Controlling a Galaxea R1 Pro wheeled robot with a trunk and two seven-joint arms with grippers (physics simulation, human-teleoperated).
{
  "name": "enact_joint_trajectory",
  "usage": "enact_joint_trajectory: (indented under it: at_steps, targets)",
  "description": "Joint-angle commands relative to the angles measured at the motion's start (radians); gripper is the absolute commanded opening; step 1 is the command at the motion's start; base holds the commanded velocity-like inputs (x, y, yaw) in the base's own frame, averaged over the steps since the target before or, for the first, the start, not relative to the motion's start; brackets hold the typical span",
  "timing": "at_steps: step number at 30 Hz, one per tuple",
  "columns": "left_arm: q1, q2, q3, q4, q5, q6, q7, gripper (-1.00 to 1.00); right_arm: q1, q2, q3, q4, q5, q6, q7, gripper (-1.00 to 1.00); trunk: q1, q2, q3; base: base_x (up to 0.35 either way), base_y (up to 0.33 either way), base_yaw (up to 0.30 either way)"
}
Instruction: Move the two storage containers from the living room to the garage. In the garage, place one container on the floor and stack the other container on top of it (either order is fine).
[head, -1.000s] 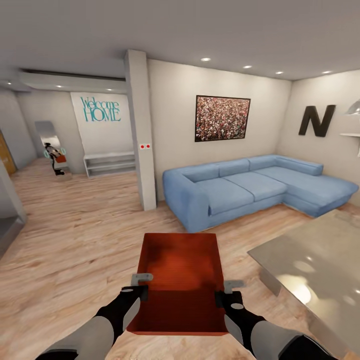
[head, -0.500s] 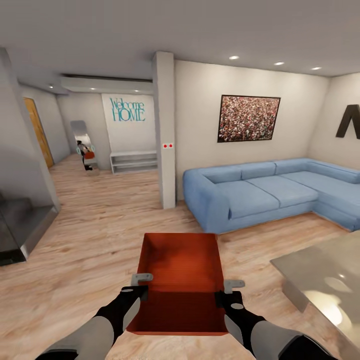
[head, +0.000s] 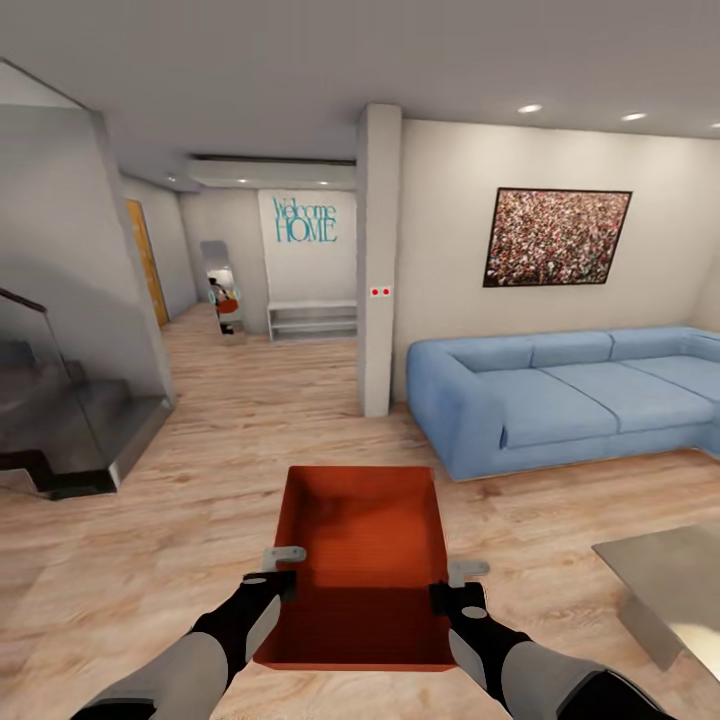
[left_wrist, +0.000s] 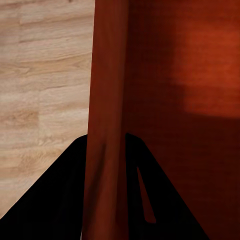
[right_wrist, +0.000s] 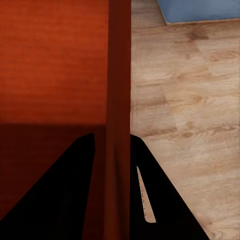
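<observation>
One orange-red open-topped storage container (head: 365, 540) is held in front of me above the light wood plank floor of the living room. My left gripper (head: 283, 568) is shut on its left wall and my right gripper (head: 452, 585) on its right wall, both near the end closest to me. In the left wrist view the thin red wall (left_wrist: 105, 100) runs between the black fingers (left_wrist: 60, 200). The right wrist view shows the other wall (right_wrist: 119, 75) pinched the same way by dark fingers (right_wrist: 155, 200). The bin is empty inside.
A blue corner sofa (head: 560, 395) stands ahead on the right, with a white pillar (head: 380, 260) beside it. A dark staircase with a glass rail (head: 70, 420) is at the left. A low grey table (head: 670, 580) juts in at the lower right. A hallway with a mirror (head: 222, 290) and low shelf (head: 312, 320) opens beyond.
The view has swung to the left: sofa, pillar and table slid right in the picture and the staircase came in. The container and both grippers keep the same hold.
</observation>
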Motion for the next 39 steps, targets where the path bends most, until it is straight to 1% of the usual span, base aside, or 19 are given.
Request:
enact_joint_trajectory:
  at_steps: [1, 26, 30, 39]
  targets:
    - [0.0, 0.0, 0.012, -0.003, -0.026, 0.008, 0.013, -1.0, 0.0, -0.006, -0.001, 0.003, -0.02, -0.007, -0.007, -1.0, 0.0, -0.001, 0.0, 0.0, 0.0, 0.295]
    - [0.0, 0.0, 0.013, -0.003, -0.025, 0.01, 0.013, -1.0, 0.0, -0.007, -0.001, 0.003, -0.02, -0.008, -0.007, -1.0, 0.0, -0.001, 0.0, 0.004, 0.0, 0.293]
    - [0.0, 0.0, 0.014, -0.003, -0.025, 0.009, 0.013, -1.0, 0.0, -0.007, -0.001, 0.003, -0.02, -0.008, -0.007, -1.0, 0.0, -0.001, 0.0, 0.152, 0.0, 0.111]
    - [0.0, 0.002, 0.014, -0.003, -0.024, 0.008, 0.013, -1.0, 0.0, -0.009, -0.001, 0.003, -0.02, -0.007, -0.007, -1.0, 0.0, -0.001, 0.0, 0.299, 0.0, 0.011]
